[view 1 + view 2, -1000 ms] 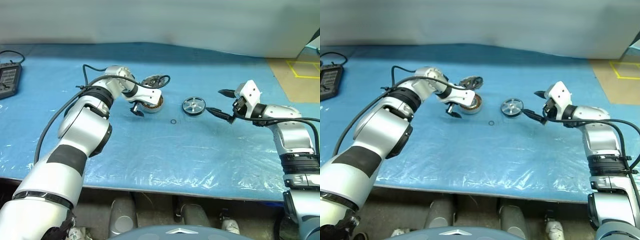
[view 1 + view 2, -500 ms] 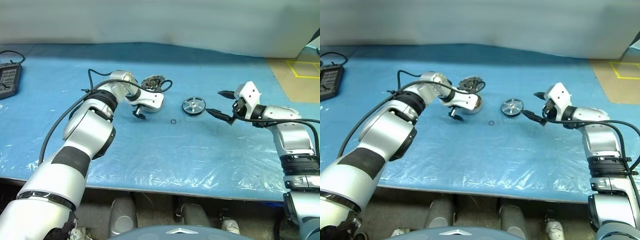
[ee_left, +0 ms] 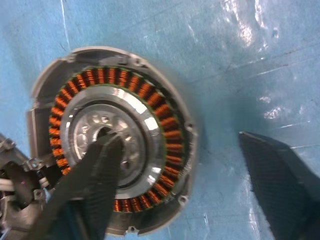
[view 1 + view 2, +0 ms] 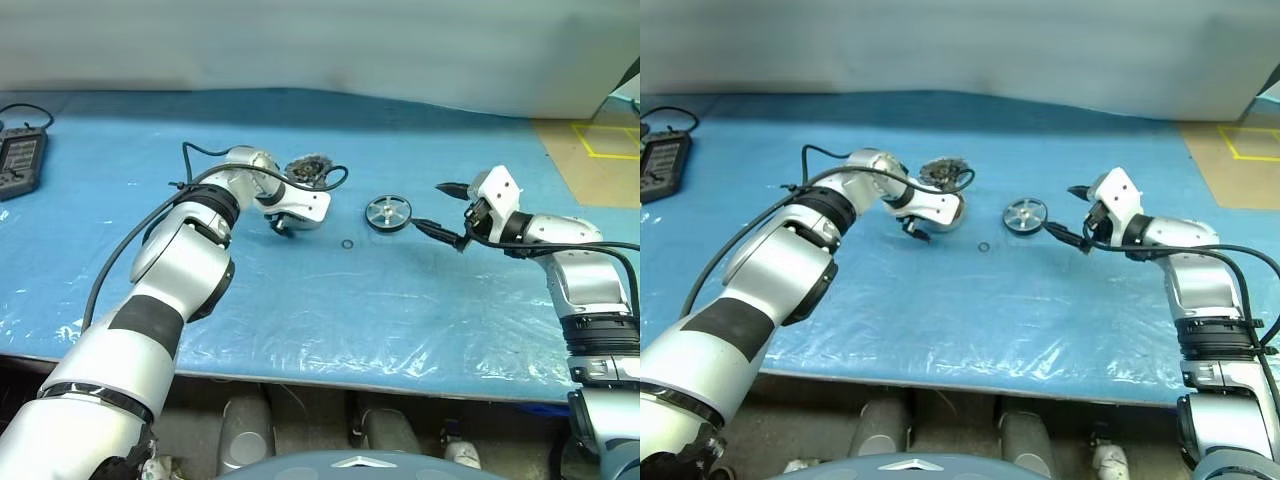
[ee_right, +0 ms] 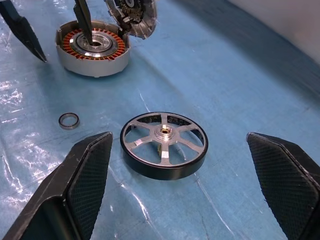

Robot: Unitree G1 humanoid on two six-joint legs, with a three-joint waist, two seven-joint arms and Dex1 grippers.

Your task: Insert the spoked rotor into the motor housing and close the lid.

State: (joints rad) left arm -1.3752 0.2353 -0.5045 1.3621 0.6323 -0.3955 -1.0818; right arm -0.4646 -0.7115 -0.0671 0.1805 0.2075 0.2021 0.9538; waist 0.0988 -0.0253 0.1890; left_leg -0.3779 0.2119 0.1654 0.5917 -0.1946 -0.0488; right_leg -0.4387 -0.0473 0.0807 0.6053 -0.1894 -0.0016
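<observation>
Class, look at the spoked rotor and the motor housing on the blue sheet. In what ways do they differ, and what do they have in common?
The spoked rotor is an open wheel with spokes and a dark rim; the motor housing is a cup ringed inside with copper windings. The rotor lies free beyond and below the right gripper's open fingers; the housing has one finger of the left gripper dipping into its centre. Both are round, silvery and lie flat.
</observation>
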